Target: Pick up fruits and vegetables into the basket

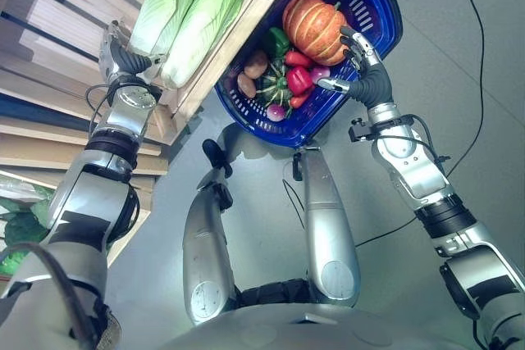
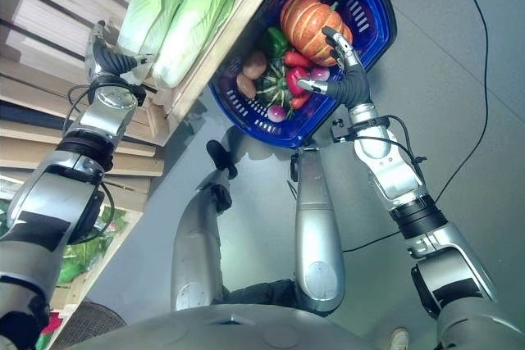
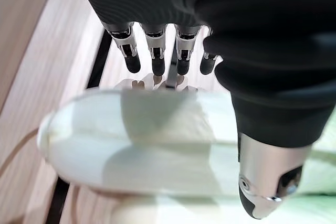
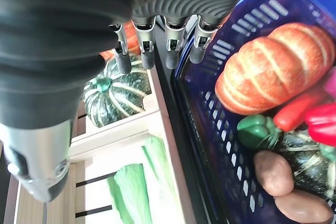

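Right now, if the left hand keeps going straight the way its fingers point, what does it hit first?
Most likely the nearer cabbage: the left hand hovers open at its pale base, seen just under the fingers in the wrist view. Depth is unclear.

Bright, even indoor light fills both head views, with a cool bluish tint on the grey floor (image 1: pixel 484 79). Soft shadows lie under the blue basket (image 1: pixel 373 18) and between the wooden shelf slats (image 1: pixel 49 14). The orange pumpkin (image 1: pixel 314 26) carries small pale highlights. In the left wrist view, the pale cabbage (image 3: pixel 142 140) is soft and out of focus (very close to the lens), crossed by a grey shadow; the left hand (image 3: pixel 157 61) has sharper fingers. The right hand (image 4: pixel 157 40) looks dark against bright produce.
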{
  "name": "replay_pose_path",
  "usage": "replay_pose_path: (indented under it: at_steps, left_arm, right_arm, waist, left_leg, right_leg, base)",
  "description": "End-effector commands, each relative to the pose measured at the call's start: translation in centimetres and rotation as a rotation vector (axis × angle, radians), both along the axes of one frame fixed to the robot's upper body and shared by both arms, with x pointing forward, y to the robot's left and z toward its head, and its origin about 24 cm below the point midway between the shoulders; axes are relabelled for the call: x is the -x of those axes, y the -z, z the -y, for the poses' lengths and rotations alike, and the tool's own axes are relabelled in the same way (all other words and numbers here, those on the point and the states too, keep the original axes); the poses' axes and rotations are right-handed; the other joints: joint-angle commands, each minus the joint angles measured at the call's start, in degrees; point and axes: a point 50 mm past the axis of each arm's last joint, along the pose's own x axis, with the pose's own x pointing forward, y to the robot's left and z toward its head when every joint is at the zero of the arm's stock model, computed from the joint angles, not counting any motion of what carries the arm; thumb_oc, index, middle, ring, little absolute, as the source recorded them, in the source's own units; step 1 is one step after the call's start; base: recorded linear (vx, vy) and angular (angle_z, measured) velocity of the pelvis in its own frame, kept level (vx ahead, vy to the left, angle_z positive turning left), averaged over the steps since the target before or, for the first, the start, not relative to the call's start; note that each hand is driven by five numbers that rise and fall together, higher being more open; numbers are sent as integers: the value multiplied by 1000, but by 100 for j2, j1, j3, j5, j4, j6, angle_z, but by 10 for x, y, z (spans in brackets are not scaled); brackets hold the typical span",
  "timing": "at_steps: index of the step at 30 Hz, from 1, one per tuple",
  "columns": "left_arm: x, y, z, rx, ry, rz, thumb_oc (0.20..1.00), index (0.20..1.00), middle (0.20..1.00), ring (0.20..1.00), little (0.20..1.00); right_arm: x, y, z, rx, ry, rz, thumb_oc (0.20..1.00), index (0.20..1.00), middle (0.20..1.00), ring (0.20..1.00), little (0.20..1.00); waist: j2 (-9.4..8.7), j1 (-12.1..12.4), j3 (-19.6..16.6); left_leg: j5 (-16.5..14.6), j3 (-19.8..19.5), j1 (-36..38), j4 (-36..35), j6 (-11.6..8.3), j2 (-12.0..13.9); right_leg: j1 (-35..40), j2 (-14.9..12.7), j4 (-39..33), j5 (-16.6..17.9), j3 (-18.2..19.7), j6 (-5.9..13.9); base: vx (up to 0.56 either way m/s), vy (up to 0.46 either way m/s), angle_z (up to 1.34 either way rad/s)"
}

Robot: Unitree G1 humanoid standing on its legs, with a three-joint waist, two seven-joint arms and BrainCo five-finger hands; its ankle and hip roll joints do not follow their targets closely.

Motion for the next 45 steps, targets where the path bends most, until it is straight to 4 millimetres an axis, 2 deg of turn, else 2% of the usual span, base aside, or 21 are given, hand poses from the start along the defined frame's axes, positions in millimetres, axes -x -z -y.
replay_pose_path:
  at_steps: [1,10,13,19,25,26,27,28,32,40,45]
  left_arm:
    - [5,3,-17,17,-18,-31,1000,1000,1000,1000,1000]
    - [6,43,0,55,104,-233,1000,1000,1000,1000,1000]
    - [9,56,2,48,86,-306,1000,1000,1000,1000,1000]
    - [20,75,-16,64,-52,-488,1000,1000,1000,1000,1000]
    - [33,79,-39,54,-205,-581,1000,1000,1000,1000,1000]
    - [35,81,-41,50,-224,-597,558,558,558,558,558]
    - [36,82,-42,46,-235,-605,256,256,256,256,256]
    - [37,82,-44,43,-242,-614,200,200,200,200,200]
    - [38,85,-44,53,-239,-606,200,200,200,200,200]
    - [32,89,-29,125,-191,-515,200,200,200,200,200]
    - [22,80,-14,214,-100,-327,200,200,200,200,200]
  right_arm:
    - [12,-10,-3,-47,-49,63,1000,1000,1000,1000,1000]
    - [14,-2,-6,-56,-65,43,1000,1000,1000,1000,1000]
    - [13,-2,-8,-60,-67,42,1000,1000,1000,1000,1000]
    - [11,-4,-10,-70,-71,40,1000,1000,1000,1000,1000]
    - [12,-4,-11,-101,-78,23,1000,1000,1000,1000,1000]
    - [13,-4,-12,-103,-78,23,1000,1000,1000,1000,1000]
    - [13,-4,-12,-106,-78,23,1000,1000,1000,1000,1000]
    - [12,-4,-12,-111,-78,22,1000,1000,1000,1000,1000]
    - [14,-5,-13,-129,-79,29,1000,1000,1000,1000,1000]
    - [16,-9,-21,-146,-100,64,1000,1000,1000,1000,1000]
    - [21,-17,-28,-162,-145,118,1000,1000,1000,1000,1000]
  waist:
    - [-56,-101,-149]
    - [-85,-148,-149]
    - [-108,-157,-149]
    - [-166,-176,-149]
    - [-235,-208,-149]
    - [-243,-209,-149]
    - [-248,-207,-149]
    - [-253,-204,-149]
    - [-275,-188,-149]
    - [-291,-106,-149]
    - [-297,1,-149]
  left_leg:
    - [-288,179,-291,553,-28,-55]
    - [-325,241,-214,554,-25,-22]
    - [-335,260,-226,573,-19,3]
    - [-338,228,-349,649,-12,31]
    - [-346,195,-408,700,-3,49]
    - [-345,186,-425,715,-4,56]
    - [-346,178,-436,726,-3,57]
    - [-347,167,-444,732,1,55]
    - [-364,127,-474,770,11,50]
    - [-373,70,-452,737,31,23]
    - [-370,25,-327,658,51,-17]
  right_leg:
    - [90,282,217,-328,-30,175]
    - [140,279,213,-341,-30,207]
    - [134,286,211,-337,-33,214]
    - [50,343,260,-339,2,207]
    - [10,387,305,-355,26,182]
    - [-1,386,316,-353,28,179]
    - [-6,387,320,-351,30,176]
    - [-12,392,329,-352,32,171]
    - [-21,400,357,-359,36,155]
    - [31,384,336,-369,-6,156]
    - [181,360,273,-372,-61,166]
  base:
    - [15,3,-12]
    - [9,-2,-3]
    - [14,-6,-3]
    - [0,0,0]
    - [9,-10,-5]
    - [11,-8,-7]
    - [9,-9,-4]
    - [0,0,0]
    - [2,-6,-2]
    - [0,0,0]
    - [-1,-6,1]
